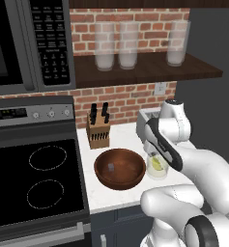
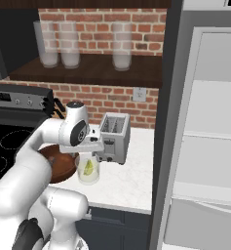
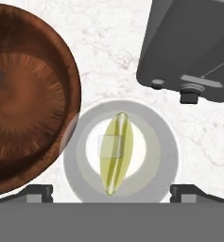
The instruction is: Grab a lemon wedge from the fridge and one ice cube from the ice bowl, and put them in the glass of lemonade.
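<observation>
The glass of lemonade [image 3: 78, 156] stands on the counter between the ice bowl [image 3: 33, 142] and the toaster. The lemon wedge [image 3: 117, 156] lies in it, and a pale ice cube [image 3: 109, 146] sits in the liquid beside the wedge. My gripper [image 3: 114, 191] hangs straight above the glass, open, with nothing between its fingers. Another ice cube [image 1: 110, 167] rests in the wooden ice bowl [image 1: 120, 169]. From the right base camera my gripper [image 2: 89, 152] is just over the glass [image 2: 88, 172]. The fridge [image 2: 209, 146] stands open at the right.
A grey toaster [image 2: 114, 135] stands close behind the glass. A knife block [image 1: 97, 128] is at the back of the counter, and the stove [image 1: 34, 178] lies to the left. Tall frosted glasses [image 1: 128, 46] stand on the shelf above.
</observation>
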